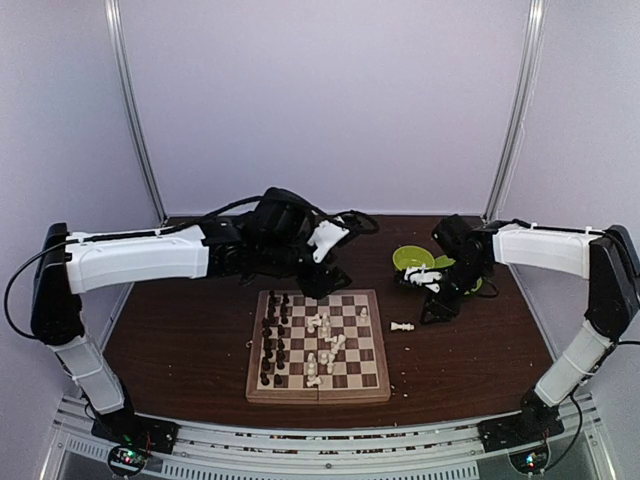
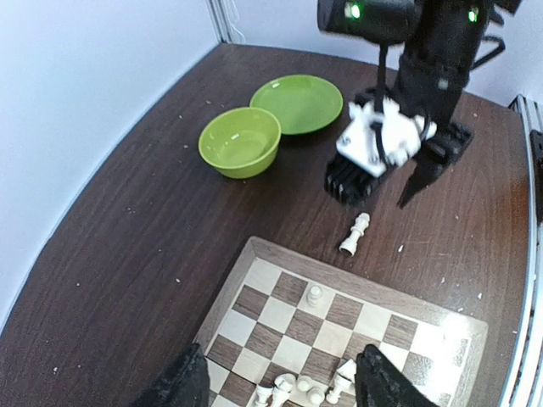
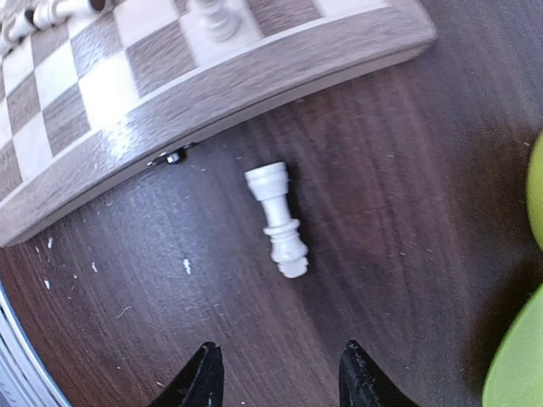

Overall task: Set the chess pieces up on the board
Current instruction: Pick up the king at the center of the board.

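Right hand (image 3: 276, 371), spread over the toppled white chess piece (image 3: 277, 220) beside the board (image 3: 212, 95), may roll it away if closing off-centre.

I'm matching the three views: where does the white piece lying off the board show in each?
Top external: white piece, lying just right of the board.
Left wrist: right of centre, just below mid-height, beyond the board's edge.
Right wrist: centre, beside the board's border.
Shared landmark: the board's light border.
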You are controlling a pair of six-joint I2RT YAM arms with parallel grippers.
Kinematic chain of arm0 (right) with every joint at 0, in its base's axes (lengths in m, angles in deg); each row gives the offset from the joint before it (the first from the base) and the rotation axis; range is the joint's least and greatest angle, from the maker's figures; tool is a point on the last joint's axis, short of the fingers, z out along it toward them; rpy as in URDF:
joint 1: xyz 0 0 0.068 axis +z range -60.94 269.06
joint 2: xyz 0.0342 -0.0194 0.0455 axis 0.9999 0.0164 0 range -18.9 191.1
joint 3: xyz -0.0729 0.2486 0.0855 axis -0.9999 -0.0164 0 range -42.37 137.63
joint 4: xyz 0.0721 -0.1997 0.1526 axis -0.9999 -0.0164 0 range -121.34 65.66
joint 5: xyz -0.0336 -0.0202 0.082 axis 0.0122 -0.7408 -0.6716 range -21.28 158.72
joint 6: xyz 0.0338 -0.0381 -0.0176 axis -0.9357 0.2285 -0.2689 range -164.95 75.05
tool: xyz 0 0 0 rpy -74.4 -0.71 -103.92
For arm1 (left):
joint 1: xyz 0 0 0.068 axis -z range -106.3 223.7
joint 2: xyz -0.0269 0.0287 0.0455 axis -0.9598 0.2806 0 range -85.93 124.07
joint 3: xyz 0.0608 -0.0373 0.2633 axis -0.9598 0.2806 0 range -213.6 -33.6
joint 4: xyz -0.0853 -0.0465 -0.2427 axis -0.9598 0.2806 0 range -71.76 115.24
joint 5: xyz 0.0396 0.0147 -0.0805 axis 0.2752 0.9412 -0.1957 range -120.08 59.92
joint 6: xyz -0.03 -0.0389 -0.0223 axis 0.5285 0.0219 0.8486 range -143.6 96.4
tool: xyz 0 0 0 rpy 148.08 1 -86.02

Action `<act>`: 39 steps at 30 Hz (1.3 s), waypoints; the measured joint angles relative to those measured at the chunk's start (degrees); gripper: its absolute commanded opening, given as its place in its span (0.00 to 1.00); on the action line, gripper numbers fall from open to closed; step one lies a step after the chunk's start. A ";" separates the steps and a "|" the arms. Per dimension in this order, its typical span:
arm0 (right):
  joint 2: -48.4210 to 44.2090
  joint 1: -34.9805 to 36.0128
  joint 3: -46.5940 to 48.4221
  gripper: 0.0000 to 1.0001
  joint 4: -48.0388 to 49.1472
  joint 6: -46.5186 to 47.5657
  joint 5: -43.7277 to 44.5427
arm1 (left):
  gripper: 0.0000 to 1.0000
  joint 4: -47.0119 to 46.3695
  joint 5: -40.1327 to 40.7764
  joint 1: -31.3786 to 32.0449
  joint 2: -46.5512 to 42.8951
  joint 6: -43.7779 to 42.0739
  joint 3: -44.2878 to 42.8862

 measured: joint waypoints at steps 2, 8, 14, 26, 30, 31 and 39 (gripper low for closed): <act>1.16 3.78 -0.46 0.44 0.28 0.31 2.45 | 0.61 -2.01 0.76 0.00 -3.13 1.11 2.73; 6.25 4.81 2.93 0.46 2.08 0.35 6.43 | 0.61 -6.56 2.71 0.00 -8.70 4.48 9.16; 9.01 7.32 3.08 0.46 2.08 1.68 7.45 | 0.61 -8.57 3.89 0.00 -10.49 5.77 12.46; 13.90 8.79 5.09 0.24 1.57 1.46 8.50 | 0.61 -11.23 4.17 0.00 -10.71 6.64 14.47; 14.56 8.79 5.11 0.15 1.49 1.44 8.57 | 0.60 -11.54 4.15 0.00 -10.71 6.67 14.95; 14.60 8.79 5.18 0.13 1.49 1.33 8.59 | 0.60 -11.54 4.11 0.00 -10.71 6.67 14.99; 13.88 8.74 5.07 0.06 0.94 0.52 8.15 | 0.60 -11.37 1.84 0.42 -10.67 5.88 14.91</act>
